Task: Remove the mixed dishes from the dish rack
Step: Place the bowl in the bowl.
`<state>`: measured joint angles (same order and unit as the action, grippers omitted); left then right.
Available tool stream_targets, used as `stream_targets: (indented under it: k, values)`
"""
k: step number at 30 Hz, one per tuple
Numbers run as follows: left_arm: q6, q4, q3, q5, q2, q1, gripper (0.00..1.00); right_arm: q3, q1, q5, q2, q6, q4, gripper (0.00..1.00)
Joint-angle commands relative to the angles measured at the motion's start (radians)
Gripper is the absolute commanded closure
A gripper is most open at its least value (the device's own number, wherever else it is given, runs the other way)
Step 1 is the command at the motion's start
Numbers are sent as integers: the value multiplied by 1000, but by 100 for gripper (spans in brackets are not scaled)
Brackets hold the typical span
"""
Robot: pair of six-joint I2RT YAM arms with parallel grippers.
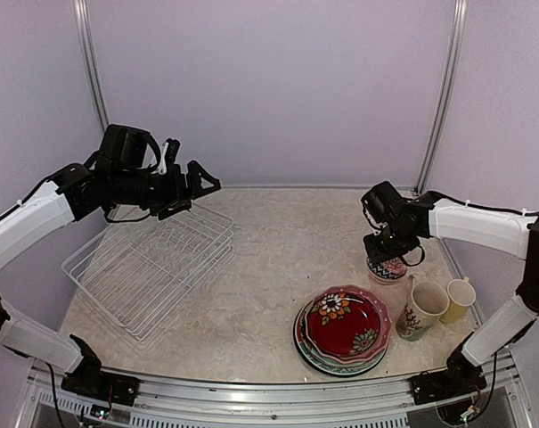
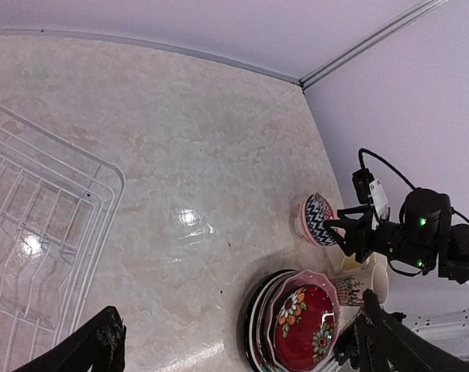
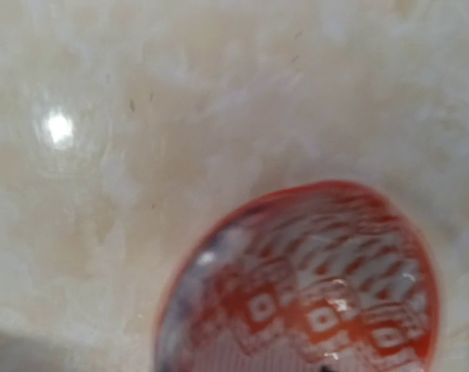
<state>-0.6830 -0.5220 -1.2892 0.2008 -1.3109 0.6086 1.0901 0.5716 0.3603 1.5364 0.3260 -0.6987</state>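
The white wire dish rack (image 1: pixel 149 263) lies at the left with nothing in it, and its corner also fills the left of the left wrist view as the dish rack (image 2: pixel 32 256). My left gripper (image 1: pixel 193 183) hovers open above the rack's far edge, holding nothing. A small patterned bowl (image 1: pixel 387 269) stands on the table at the right, with my right gripper (image 1: pixel 387 257) directly over its rim. In the left wrist view the right gripper's (image 2: pixel 344 225) fingers stand slightly apart at the bowl (image 2: pixel 318 219). The right wrist view shows mostly bare tabletop and the bowl's red-patterned inside (image 3: pixel 312 287).
A stack of plates topped by a red floral one (image 1: pixel 343 330) sits front right. Two mugs (image 1: pixel 425 308) (image 1: pixel 459 299) stand just right of it, close beside the bowl. Bare marble tabletop (image 1: pixel 269 259) lies between the rack and the plates.
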Motion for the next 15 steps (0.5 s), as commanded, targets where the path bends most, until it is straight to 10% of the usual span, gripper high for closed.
stream_targets:
  k: [1, 15]
  values:
    - [64, -72, -56, -87, 66, 5, 1, 39, -6, 29, -122, -33, -13, 48]
    - [179, -123, -107, -316, 277, 5, 1, -18, -6, -99, -586, -148, 185, 2]
